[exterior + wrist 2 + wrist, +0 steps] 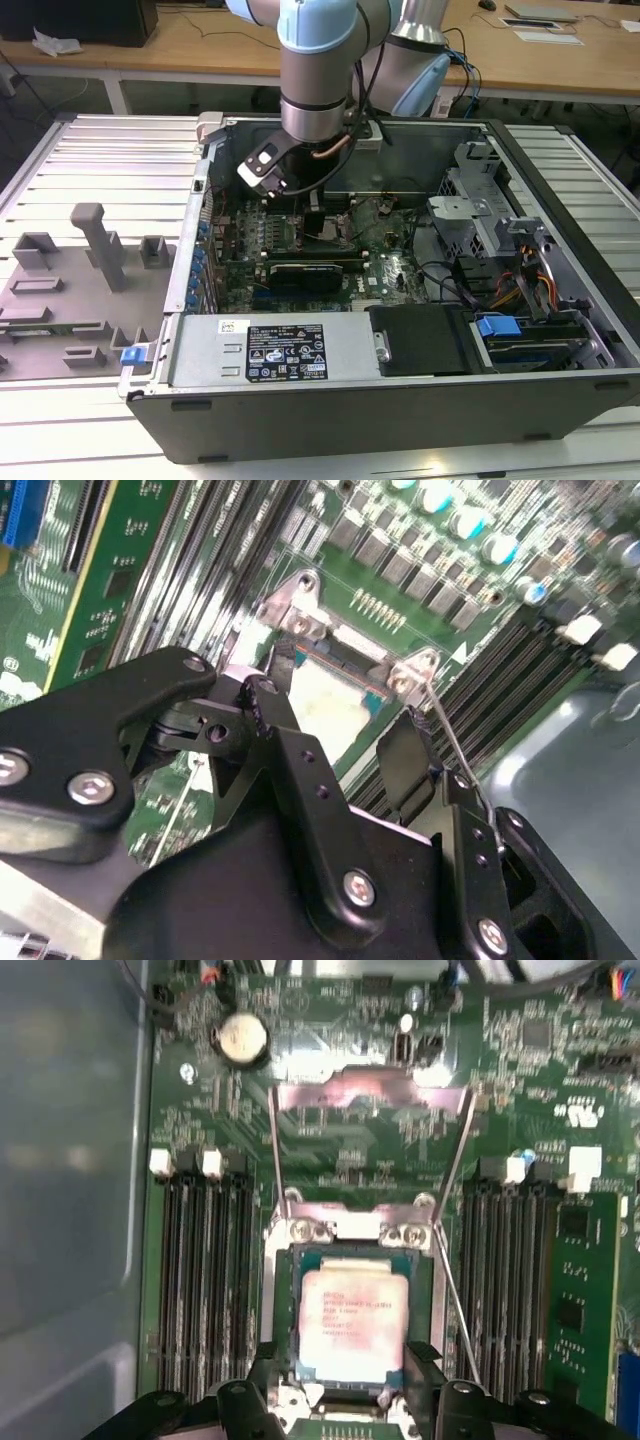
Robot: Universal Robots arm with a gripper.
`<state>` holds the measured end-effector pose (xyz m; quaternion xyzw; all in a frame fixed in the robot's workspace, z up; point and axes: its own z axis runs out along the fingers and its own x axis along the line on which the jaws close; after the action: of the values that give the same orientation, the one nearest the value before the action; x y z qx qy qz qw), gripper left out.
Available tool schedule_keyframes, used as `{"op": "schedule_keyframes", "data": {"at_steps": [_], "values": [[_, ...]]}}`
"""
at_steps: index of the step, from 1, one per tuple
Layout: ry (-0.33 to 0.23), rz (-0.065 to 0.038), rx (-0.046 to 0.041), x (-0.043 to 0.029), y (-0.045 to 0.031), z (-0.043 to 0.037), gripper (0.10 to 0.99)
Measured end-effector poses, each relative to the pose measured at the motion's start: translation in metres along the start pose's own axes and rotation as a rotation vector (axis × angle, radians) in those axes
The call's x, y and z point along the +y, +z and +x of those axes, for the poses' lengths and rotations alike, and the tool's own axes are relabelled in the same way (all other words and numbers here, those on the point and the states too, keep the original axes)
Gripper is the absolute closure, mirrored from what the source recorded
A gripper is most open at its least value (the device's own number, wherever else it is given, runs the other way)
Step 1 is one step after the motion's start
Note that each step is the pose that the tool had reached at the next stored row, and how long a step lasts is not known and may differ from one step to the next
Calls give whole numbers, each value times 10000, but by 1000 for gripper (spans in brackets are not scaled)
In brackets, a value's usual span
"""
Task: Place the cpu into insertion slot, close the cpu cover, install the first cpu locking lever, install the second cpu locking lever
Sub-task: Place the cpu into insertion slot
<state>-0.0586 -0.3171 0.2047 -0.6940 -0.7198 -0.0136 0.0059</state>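
cpu (350, 1320) seated in insertion slot (283, 1305); cpu cover (370, 1092) hinged open; end effector (344, 1365) spread wide, straddling cpu.

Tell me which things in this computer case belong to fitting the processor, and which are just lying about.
Job in hand:
cpu, lying in the insertion slot
cpu cover, flipped open
locking lever
end effector, straddling the cpu

Just there:
memory slots
coin battery
black card
grey fixture tray
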Motion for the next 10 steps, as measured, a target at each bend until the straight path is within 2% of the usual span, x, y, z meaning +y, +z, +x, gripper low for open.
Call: {"op": "schedule_keyframes", "data": {"at_steps": [1, 2, 6, 10], "values": [[3, 89, 2, 0, 0, 0, 478], [4, 111, 0, -1, -1, 0, 478], [4, 117, 4, -1, 0, 0, 478], [3, 92, 2, -81, -1, 3, 478]]}}
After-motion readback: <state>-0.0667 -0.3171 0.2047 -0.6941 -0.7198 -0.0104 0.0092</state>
